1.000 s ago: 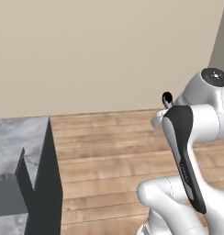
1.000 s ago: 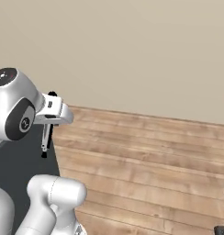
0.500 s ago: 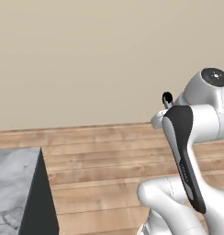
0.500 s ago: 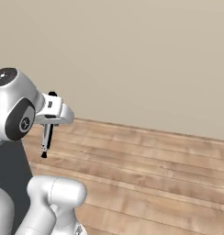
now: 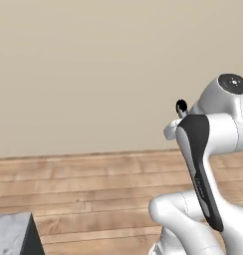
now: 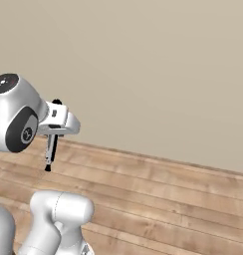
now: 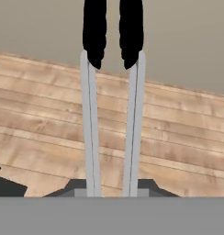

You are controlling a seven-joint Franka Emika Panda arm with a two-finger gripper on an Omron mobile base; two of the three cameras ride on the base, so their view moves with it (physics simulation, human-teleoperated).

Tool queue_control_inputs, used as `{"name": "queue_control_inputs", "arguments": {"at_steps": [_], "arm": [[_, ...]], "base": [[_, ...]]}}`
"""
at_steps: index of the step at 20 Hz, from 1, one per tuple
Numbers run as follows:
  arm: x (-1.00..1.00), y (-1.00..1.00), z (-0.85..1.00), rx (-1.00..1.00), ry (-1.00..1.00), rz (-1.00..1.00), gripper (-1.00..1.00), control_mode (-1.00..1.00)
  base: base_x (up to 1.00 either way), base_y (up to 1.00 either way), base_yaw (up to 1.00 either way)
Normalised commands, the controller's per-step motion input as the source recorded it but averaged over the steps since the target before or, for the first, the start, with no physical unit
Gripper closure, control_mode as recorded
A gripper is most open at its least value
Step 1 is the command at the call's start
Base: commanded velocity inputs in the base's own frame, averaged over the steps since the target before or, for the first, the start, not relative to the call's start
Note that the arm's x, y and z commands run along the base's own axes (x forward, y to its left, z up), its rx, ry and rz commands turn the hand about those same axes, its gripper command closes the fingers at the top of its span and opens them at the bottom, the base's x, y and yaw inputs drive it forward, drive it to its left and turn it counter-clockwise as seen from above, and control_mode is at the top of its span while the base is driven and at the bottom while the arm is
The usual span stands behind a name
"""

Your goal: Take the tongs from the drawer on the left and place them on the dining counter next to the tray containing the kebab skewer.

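my gripper (image 7: 112,192) clamped on the tongs (image 7: 113,114), fingers (image 7: 77,187) pinching both silver arms, dark tips pointing away over wood floor (image 7: 178,151), tongs hanging below hand in rt base view (image 6: 50,152), grey counter corner (image 5: 11,234) low left

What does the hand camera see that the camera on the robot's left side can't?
The hand view looks right along the tongs: two silvery arms side by side, ending in two black tips, gripped between the gripper fingers. The left base view has the white arm with its dark strip and a grey marbled counter corner at the bottom left. Both show the wooden plank floor and the plain beige wall.
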Motion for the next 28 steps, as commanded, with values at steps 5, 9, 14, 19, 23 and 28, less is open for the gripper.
{"name": "queue_control_inputs", "arguments": {"at_steps": [5,9,14,19,23,28], "arm": [[0.00,0.00,0.00,0.00,0.00,0.00,1.00,1.00],[0.00,0.00,0.00,0.00,0.00,0.00,1.00,1.00],[0.00,0.00,0.00,0.00,0.00,0.00,1.00,1.00],[0.00,0.00,0.00,0.00,0.00,0.00,1.00,1.00],[0.00,0.00,0.00,0.00,0.00,0.00,1.00,1.00],[0.00,0.00,0.00,0.00,0.00,0.00,1.00,1.00]], "base": [[1.00,-0.22,0.12],[1.00,-0.18,0.06],[1.00,-0.04,0.11],[0.83,0.00,0.64],[0.02,0.00,1.00],[0.00,0.00,1.00]]}}
